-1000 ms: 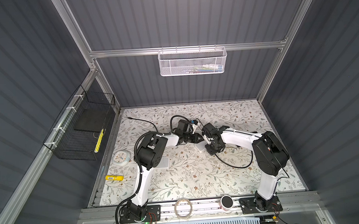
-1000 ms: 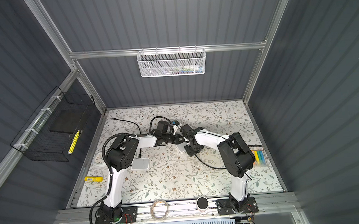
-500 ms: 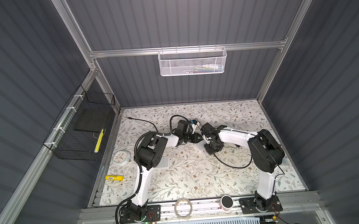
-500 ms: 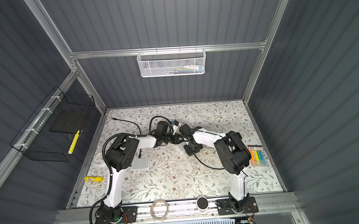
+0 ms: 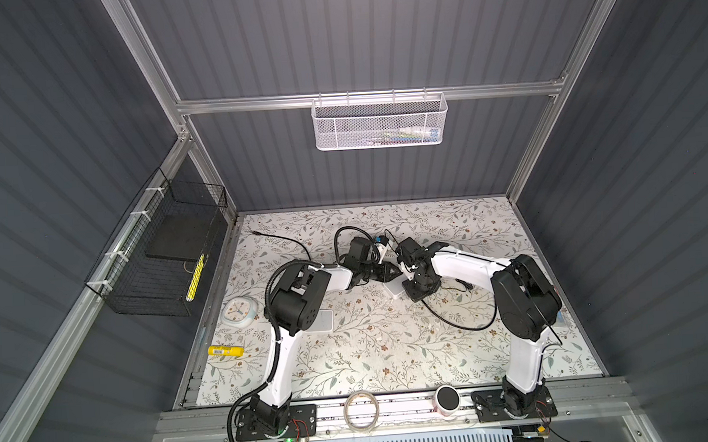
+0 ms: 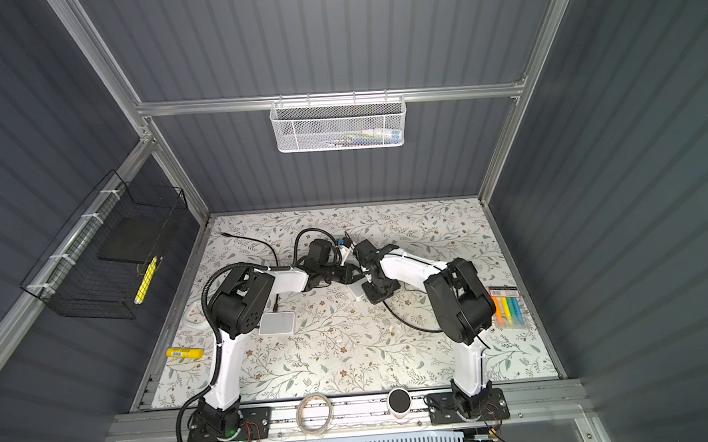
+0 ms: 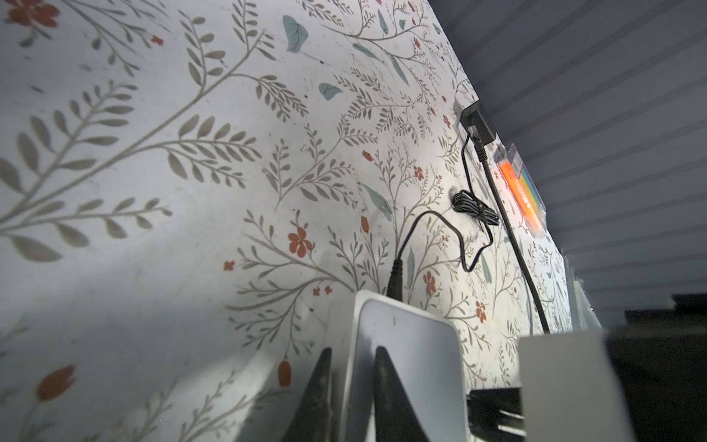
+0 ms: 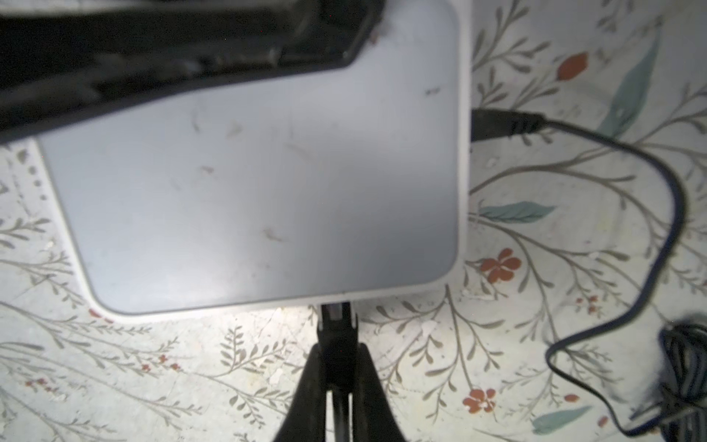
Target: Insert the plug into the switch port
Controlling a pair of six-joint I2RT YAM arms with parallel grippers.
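The switch [image 8: 248, 172] is a flat white box with a grey top, lying mid-table in both top views [image 5: 394, 291] [image 6: 355, 294]. My left gripper [image 7: 354, 359] is shut on one edge of it, one finger on top and one against the side. My right gripper [image 8: 336, 356] is shut on the black plug [image 8: 336, 325]. The plug's clear tip meets another side of the switch. The port is hidden under that rim. In both top views the two grippers [image 5: 392, 272] [image 5: 407, 285] crowd over the switch. A second black connector [image 8: 497, 124] sits in a neighbouring side.
A thin black cable with a bundle [image 7: 474, 206] trails right toward a black adapter [image 7: 476, 124] and a highlighter pack [image 6: 506, 310]. Another white box [image 6: 277, 322], a clock [image 5: 240, 312] and a yellow tube [image 5: 225, 351] lie left. A tape roll [image 5: 361, 410] sits on the front rail.
My right arm has shifted slightly left, its gripper and plug staying by the switch. My left gripper has kept its place and its hold.
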